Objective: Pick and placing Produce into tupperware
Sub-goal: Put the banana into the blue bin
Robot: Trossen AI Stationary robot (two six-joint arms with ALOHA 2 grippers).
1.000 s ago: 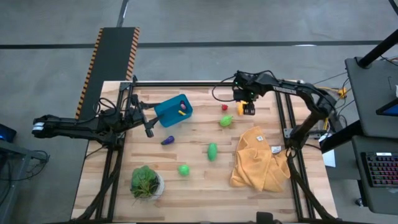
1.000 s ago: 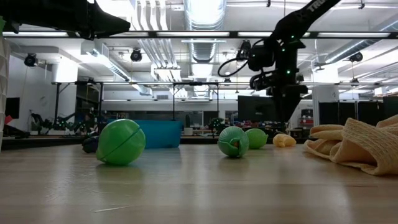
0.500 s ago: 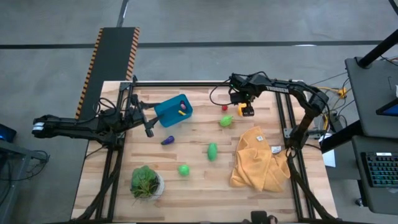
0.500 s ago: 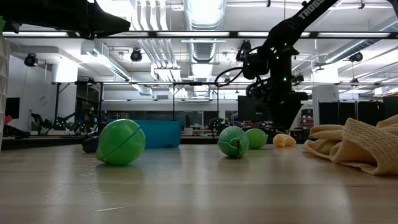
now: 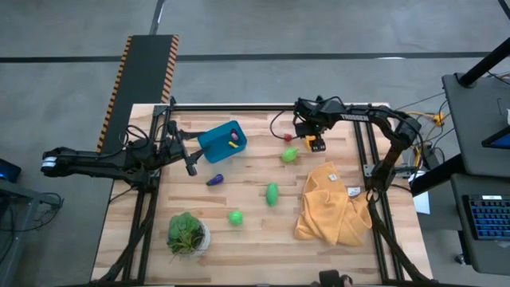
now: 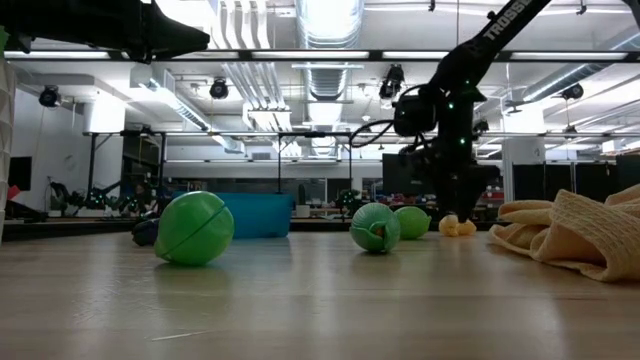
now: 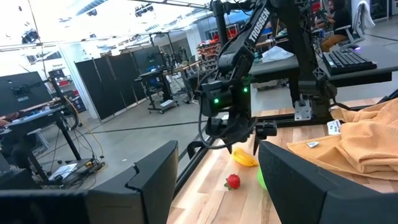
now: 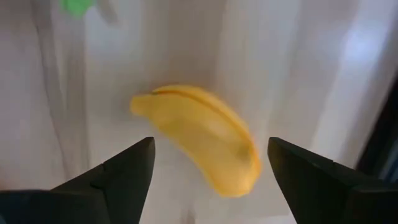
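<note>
From above, the right gripper (image 5: 315, 140) is down over the yellow banana (image 5: 309, 141) at the far right part of the table (image 5: 255, 231). The arm hides part of the banana here. The blue tupperware (image 5: 222, 141) sits far and to the left, with small pieces inside that are too tiny to tell. The left gripper (image 5: 191, 163) waits just beside it with its fingers apart. A purple eggplant (image 5: 214, 180) lies near the tub. A small red piece (image 5: 288, 137) and three green pieces lie in the middle of the table.

From table height, the banana (image 6: 458, 226) peeks out low behind the right arm. A green ball (image 6: 195, 228) blocks part of the tub (image 6: 258, 215).

In the left wrist view, the right gripper (image 7: 239, 142) hangs just over the banana (image 7: 244, 158), with the red piece (image 7: 233, 181) close by.

In the right wrist view, the two dark fingers (image 8: 127, 171) stand wide apart, one on each side of the banana (image 8: 202, 137), and they do not pinch it yet. The banana looks light, hard and smooth, so it could slip. I think its fat middle is the best place to hold it. The fingertips are close to the table.
</note>
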